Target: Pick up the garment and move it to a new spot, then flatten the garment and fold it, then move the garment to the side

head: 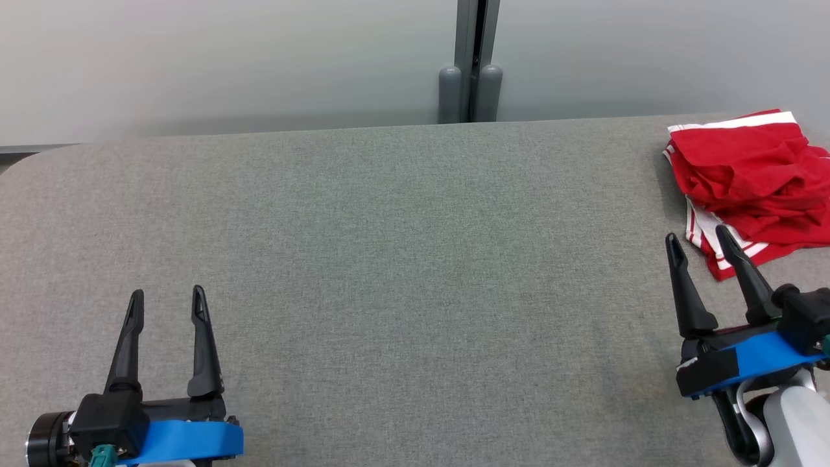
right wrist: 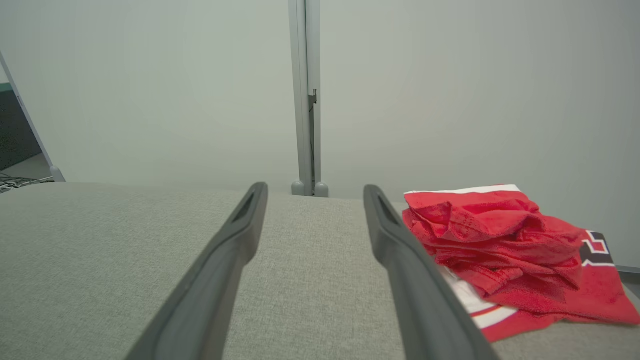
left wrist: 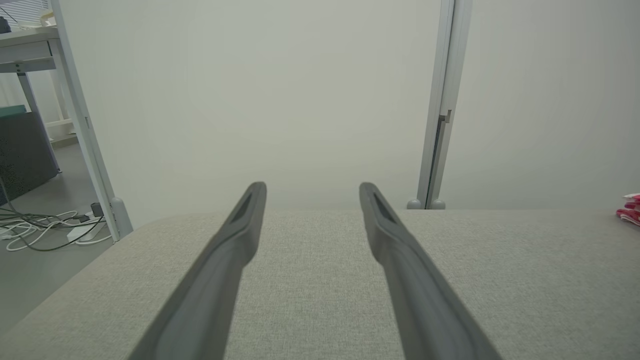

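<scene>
On the far right of the head view, the red garment [head: 752, 175] lies crumpled on the grey table [head: 389, 259], close to the table's right edge. The right claw [head: 697, 235] is spread wide and empty, just beside the striped hem. The left claw [head: 167, 295], also spread and empty, is well apart from it.

From the left wrist, bare table lies between the fingers. A red-and-white sliver [left wrist: 629, 210] at the right edge is probably that garment.

From the right wrist, the heap [right wrist: 500, 235] sits just right of the spread fingers.

Pinching one loose fold could lift only a single layer. A sideways nudge could push the cloth off the edge. Nothing contains the garment; it lies loose.
</scene>
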Motion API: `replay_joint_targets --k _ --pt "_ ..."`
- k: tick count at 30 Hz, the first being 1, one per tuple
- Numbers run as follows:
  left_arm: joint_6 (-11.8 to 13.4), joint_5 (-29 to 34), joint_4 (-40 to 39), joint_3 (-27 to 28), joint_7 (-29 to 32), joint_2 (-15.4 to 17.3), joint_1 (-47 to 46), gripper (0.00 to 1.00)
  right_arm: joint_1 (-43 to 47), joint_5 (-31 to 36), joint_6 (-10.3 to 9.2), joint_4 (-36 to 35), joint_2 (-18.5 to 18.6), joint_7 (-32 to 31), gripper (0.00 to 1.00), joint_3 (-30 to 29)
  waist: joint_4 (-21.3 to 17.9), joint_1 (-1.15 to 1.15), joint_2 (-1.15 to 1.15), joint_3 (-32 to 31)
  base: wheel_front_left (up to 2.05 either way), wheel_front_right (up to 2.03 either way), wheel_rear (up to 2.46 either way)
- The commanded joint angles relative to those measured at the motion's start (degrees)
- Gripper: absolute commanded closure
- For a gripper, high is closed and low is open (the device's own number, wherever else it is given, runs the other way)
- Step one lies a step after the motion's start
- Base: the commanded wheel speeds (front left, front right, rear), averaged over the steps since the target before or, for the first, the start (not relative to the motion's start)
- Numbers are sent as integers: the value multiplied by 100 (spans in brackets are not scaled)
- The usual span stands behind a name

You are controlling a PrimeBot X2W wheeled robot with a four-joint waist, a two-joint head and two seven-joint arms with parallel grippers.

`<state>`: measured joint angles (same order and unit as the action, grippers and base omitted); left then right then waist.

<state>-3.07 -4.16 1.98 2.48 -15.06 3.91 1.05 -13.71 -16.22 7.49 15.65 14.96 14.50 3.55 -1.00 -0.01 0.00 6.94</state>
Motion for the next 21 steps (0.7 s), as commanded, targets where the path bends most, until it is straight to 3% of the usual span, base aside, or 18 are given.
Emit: replay_joint_targets --k 1,12,21 --pt "-33 -17 28 1 -13 6 55 0 165 97 0 -105 -81 -32 0 -93 4 1 0 -13 0 0 0" --pt "-87 66 162 -67 -13 -10 -11 0 890 551 0 -786 -801 -234 0 -660 59 1 0 -44 0 0 0" --pt "-109 74 234 -76 -13 -15 -112 0 950 648 0 -1020 -973 -366 0 -612 104 1 0 -24 0 0 0"
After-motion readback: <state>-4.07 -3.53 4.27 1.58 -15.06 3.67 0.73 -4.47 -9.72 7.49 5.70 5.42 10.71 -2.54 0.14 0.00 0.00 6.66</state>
